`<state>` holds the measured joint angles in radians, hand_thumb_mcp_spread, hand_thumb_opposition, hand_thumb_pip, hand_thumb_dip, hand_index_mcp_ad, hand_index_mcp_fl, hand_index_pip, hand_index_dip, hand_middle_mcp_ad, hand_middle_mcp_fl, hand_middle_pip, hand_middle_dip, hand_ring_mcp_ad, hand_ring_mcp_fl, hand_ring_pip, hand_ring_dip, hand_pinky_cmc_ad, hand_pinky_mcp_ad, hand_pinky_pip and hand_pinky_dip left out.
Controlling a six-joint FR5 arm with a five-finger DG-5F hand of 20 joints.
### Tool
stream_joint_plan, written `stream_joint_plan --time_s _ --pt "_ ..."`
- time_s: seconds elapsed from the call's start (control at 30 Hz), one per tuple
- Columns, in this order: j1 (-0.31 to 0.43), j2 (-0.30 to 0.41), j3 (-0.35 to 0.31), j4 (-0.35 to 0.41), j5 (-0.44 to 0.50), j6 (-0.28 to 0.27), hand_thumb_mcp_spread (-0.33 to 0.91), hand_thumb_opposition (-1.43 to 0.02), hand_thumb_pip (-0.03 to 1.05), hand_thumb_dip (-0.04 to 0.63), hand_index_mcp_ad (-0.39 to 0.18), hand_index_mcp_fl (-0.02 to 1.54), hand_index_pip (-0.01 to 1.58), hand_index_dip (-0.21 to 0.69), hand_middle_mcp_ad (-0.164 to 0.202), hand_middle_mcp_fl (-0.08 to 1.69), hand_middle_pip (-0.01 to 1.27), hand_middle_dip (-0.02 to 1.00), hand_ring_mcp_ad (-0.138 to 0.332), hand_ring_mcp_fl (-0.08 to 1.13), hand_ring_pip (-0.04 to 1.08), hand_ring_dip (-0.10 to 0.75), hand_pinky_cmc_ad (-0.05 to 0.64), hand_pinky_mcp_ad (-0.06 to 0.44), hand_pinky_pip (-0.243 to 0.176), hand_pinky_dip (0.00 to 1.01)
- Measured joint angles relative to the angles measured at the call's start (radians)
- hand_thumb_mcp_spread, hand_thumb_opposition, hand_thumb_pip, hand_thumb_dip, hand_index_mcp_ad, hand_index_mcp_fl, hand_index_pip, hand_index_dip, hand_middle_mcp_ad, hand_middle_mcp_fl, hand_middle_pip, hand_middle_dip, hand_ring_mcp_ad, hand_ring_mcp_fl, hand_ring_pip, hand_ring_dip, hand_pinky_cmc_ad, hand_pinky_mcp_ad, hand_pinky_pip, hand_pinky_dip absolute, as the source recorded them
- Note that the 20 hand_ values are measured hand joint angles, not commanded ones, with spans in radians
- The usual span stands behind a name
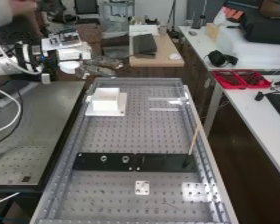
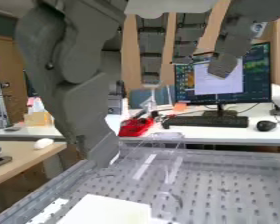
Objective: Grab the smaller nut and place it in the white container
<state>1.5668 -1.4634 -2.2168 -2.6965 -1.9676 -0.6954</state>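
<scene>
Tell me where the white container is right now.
In the high view, the white container sits at the left of the far end of the perforated metal bench top, beyond the flat black bar.

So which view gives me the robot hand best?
The wrist view: the robot hand is close to the camera, its thumb clearly apart from its fingers. The high view shows it much smaller, near the bench's far end, its fingers hard to tell apart.

Colours, then: dark grey hand [image 1: 103, 65], plain white container [image 1: 107, 102], black bar [image 1: 165, 162]. The tabletop [image 1: 124, 134] is kinda silvery grey with a dotted grid all over, and the tray [image 1: 247, 86] at right is bright red.
</scene>
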Motion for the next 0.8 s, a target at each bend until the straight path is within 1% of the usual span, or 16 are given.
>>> stream_joint_plan --time_s 0.2,0.4,0.63,0.8 --pt "0.05 -0.022 -0.032 0.036 -0.003 0.003 0.49 -1.03 0.61 0.22 -0.188 0.52 1.49 0.075 0.075 0.24 0.13 0.23 0.131 0.01 0.1 0.087 0.354 0.288 -0.012 0.21" --pt "0.097 -0.059 -0.043 0.076 0.019 0.004 0.49 -1.03 0.61 0.22 -0.188 0.52 1.49 0.075 0.075 0.24 0.13 0.23 0.131 0.01 0.1 0.087 0.354 0.288 -0.012 0.21" --pt "0.15 -0.12 -0.043 0.121 0.061 0.002 0.49 -1.03 0.61 0.22 -0.188 0.52 1.49 0.075 0.075 0.24 0.13 0.23 0.131 0.01 0.1 0.087 0.356 0.288 -0.012 0.21" --pt "0.179 -0.168 -0.026 0.141 0.085 0.007 0.49 -1.03 0.61 0.22 -0.188 0.52 1.49 0.075 0.075 0.24 0.13 0.23 0.131 0.01 0.1 0.087 0.354 0.288 -0.012 0.21"
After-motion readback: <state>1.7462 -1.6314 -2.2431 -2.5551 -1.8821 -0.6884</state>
